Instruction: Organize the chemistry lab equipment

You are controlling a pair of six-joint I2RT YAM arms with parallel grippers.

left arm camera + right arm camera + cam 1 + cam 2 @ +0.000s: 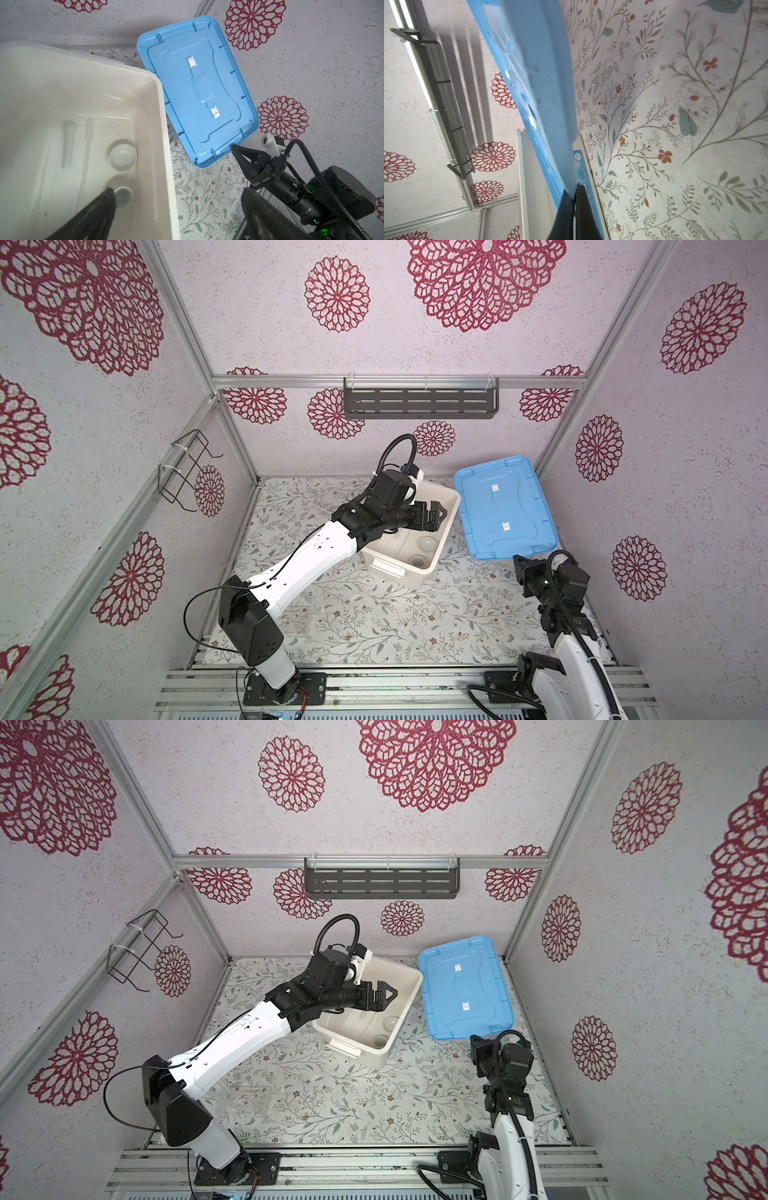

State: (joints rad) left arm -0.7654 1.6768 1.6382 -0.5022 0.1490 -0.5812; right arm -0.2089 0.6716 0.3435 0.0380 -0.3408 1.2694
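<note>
Left tool (438,517) hangs with its jaws wide apart and empty over the white tub (411,576), which sits mid-bench. On the tub's floor the white pestle (67,145) lies flat, long axis along the tub's length, broader end toward the far end. A thin clear tube (89,129), faint, lies just beside it and parallel. Two white bowls (123,156) sit against the tub's right wall, one nearer than the other. A clear plastic rack (249,1096) stands on the bench (415,626) at near left, by the left arm. Right of the tub, the right tool (235,148) is clamped on the near edge of the blue lid (503,506).
</note>
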